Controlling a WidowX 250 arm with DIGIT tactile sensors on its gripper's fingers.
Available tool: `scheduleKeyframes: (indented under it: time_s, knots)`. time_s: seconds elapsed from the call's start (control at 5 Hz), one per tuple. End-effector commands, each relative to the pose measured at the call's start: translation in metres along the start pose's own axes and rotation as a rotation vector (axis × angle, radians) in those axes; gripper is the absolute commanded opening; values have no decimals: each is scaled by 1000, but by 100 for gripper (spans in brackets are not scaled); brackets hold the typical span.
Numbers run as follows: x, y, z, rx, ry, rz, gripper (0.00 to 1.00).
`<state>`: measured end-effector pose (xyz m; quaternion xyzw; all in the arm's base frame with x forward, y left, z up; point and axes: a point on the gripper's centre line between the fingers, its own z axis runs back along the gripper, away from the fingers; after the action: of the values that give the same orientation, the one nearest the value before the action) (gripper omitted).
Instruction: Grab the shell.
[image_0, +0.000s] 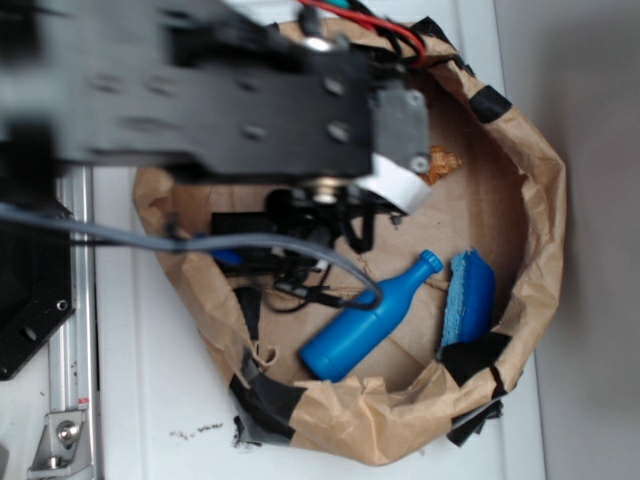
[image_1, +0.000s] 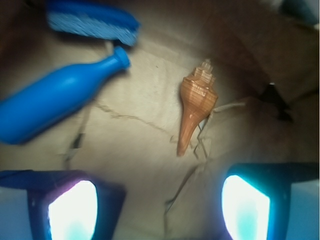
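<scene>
The orange-brown spiral shell (image_1: 196, 107) lies on the brown paper floor in the wrist view, pointed tip toward my fingers, broad end away. In the exterior view only a small orange bit of the shell (image_0: 441, 163) shows beside the arm. My gripper (image_1: 157, 207) is open and empty, its two fingers (image_1: 72, 207) wide apart at the bottom of the wrist view, above the paper and short of the shell's tip. In the exterior view the arm partly hides the gripper's fingers.
A blue bottle (image_0: 368, 320) lies on its side, also in the wrist view (image_1: 55, 102). A blue brush (image_0: 468, 298) lies next to it, also in the wrist view (image_1: 92, 21). A crumpled brown paper wall (image_0: 545, 250) rings everything. Cables (image_0: 300, 280) hang under the arm.
</scene>
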<state>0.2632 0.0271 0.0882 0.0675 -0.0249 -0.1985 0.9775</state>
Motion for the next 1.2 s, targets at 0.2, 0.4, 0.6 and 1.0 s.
scheduleKeyframes:
  time_s: [0.2, 0.4, 0.6, 1.0]
  knots:
    - [59, 33, -33, -46, -19, 31, 100]
    - [69, 29, -41, -48, 0, 32, 100]
    - [78, 20, -47, -56, 3, 31, 100]
    - [84, 8, -55, -77, 25, 55, 0]
